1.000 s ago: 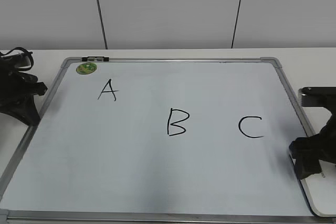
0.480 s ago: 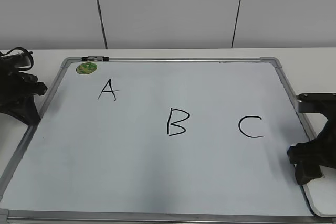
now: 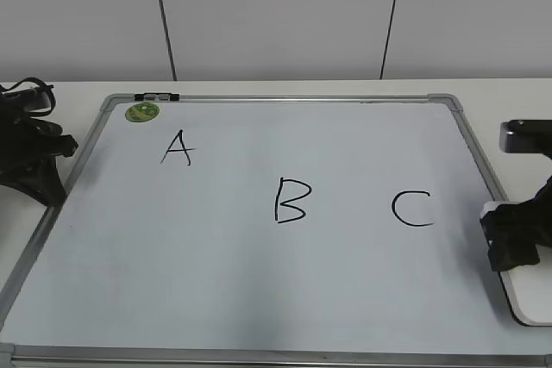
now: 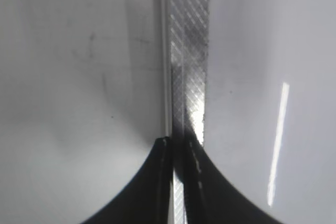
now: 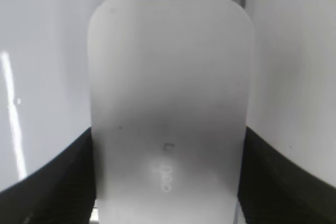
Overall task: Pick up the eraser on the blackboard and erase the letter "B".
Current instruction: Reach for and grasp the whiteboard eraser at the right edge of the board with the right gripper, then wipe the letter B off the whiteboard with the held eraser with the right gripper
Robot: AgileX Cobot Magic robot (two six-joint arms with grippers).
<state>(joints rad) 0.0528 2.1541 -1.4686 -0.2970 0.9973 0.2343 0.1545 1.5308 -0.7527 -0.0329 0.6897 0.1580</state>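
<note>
The blackboard (image 3: pixel 259 299) lies flat on the table, a white board with a silver frame. The letter "B" (image 3: pixel 291 201) is drawn in black at its middle. The eraser (image 3: pixel 528 295) is a white rounded pad with a dark edge, at the board's right edge. My right gripper (image 3: pixel 515 243) is shut on it. In the right wrist view the eraser (image 5: pixel 170 77) fills the space between the two fingers (image 5: pixel 169 135). My left gripper (image 3: pixel 39 165) rests at the board's left edge; its jaws (image 4: pixel 178 142) are shut over the frame (image 4: pixel 189 51).
A black "A" (image 3: pixel 177 147) is at the board's upper left and a black "C" (image 3: pixel 411 208) to the right of the B. A round green magnet (image 3: pixel 142 112) sits in the top left corner. A white wall stands behind the table.
My right gripper dipped, then rose and shifted slightly right with the eraser, whose near end now sits higher in the exterior view. The left arm has not moved.
</note>
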